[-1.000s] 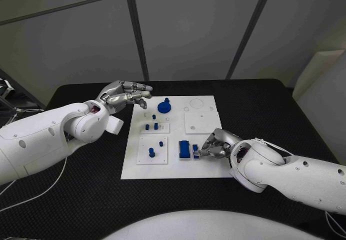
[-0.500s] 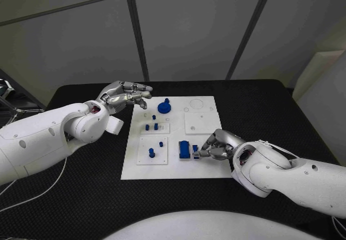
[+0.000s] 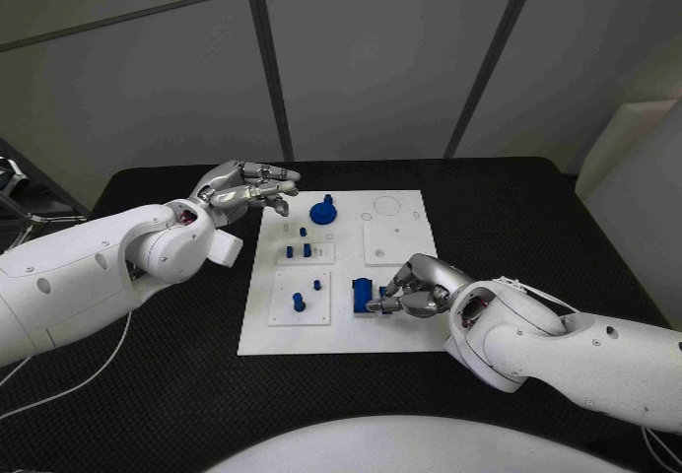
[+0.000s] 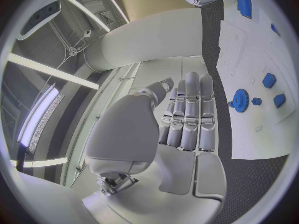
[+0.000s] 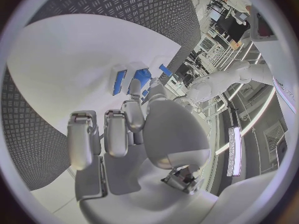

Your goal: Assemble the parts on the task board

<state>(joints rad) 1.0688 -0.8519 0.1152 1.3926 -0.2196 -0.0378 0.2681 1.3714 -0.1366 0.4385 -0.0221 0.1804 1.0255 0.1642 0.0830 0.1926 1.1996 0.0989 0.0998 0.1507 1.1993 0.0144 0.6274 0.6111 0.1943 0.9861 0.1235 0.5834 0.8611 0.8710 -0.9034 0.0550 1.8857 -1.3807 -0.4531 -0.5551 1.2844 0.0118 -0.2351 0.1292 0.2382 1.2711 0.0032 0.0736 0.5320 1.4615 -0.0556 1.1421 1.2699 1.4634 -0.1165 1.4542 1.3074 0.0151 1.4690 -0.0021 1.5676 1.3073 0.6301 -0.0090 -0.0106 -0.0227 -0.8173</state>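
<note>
Blue block (image 3: 363, 294) lying near the white board's (image 3: 405, 330) front edge, right hand (image 3: 409, 290) touching it, grip hard to tell. Left hand (image 3: 250, 187) hovering beside the far-left corner, fingers curled, holding nothing.

Readable markings: none.
We are finding no text, label, brand, number or sign that we can read on the task board (image 3: 402, 258), on its blue parts (image 3: 324, 210), or on the black table (image 3: 170, 325); any marks are proving too small to tell.
</note>
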